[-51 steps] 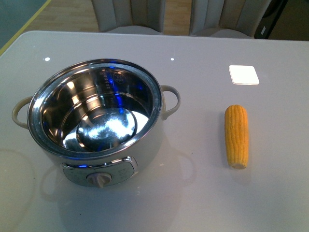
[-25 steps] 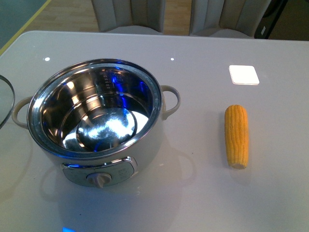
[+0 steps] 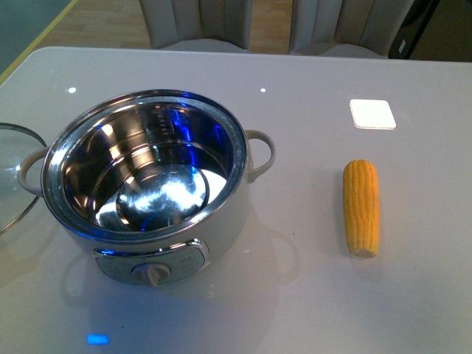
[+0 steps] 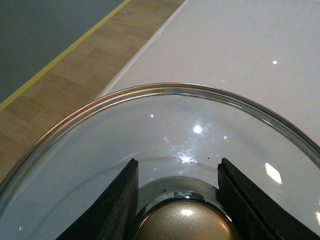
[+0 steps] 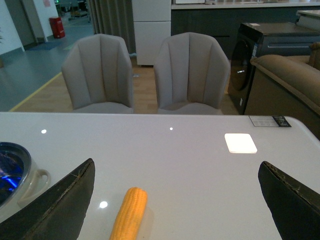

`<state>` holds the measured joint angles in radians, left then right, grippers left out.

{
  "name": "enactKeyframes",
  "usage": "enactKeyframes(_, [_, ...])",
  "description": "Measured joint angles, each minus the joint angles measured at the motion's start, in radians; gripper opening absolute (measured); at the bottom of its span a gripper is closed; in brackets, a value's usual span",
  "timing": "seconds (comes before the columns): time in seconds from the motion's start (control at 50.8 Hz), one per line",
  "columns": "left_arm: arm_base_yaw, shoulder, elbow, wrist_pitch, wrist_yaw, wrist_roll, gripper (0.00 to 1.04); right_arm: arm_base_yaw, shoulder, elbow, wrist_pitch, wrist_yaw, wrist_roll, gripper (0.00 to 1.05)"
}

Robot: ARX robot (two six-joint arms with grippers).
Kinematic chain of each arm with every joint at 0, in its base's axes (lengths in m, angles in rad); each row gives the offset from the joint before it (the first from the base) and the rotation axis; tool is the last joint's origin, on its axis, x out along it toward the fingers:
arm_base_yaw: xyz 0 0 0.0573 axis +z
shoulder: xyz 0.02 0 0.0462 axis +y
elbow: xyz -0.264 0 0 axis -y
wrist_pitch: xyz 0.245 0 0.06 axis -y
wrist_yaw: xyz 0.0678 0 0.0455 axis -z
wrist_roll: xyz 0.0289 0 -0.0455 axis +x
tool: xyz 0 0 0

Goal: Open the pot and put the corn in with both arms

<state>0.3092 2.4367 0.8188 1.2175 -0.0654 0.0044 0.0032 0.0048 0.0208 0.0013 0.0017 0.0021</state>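
Observation:
The cream-white pot point(image 3: 147, 184) stands open on the table's left half, its steel bowl bare inside; a sliver of it shows in the right wrist view point(image 5: 12, 172). The glass lid point(image 3: 13, 177) hangs at the far left edge, beside the pot's left handle. My left gripper point(image 4: 177, 200) is shut on the lid's bronze knob point(image 4: 186, 222), with the glass dome point(image 4: 165, 125) spread under it. The corn point(image 3: 361, 207) lies on the table to the pot's right. My right gripper point(image 5: 177, 200) is open above the table, the corn point(image 5: 129, 214) lying apart from its fingers, nearer one of them.
A white square card point(image 3: 372, 113) lies beyond the corn. Two grey chairs point(image 5: 145, 70) stand behind the table's far edge. The table's left edge and the wooden floor point(image 4: 75, 75) lie just past the lid.
The glass lid has come further into the front view from the left edge, now overlapping the pot's left handle. Pot and corn have not moved.

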Motion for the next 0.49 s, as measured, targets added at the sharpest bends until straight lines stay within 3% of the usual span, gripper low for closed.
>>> enactKeyframes(0.492, [-0.002,0.114,0.066,-0.017,0.065,-0.004,0.42,0.0,0.0,0.0,0.0,0.0,0.0,0.96])
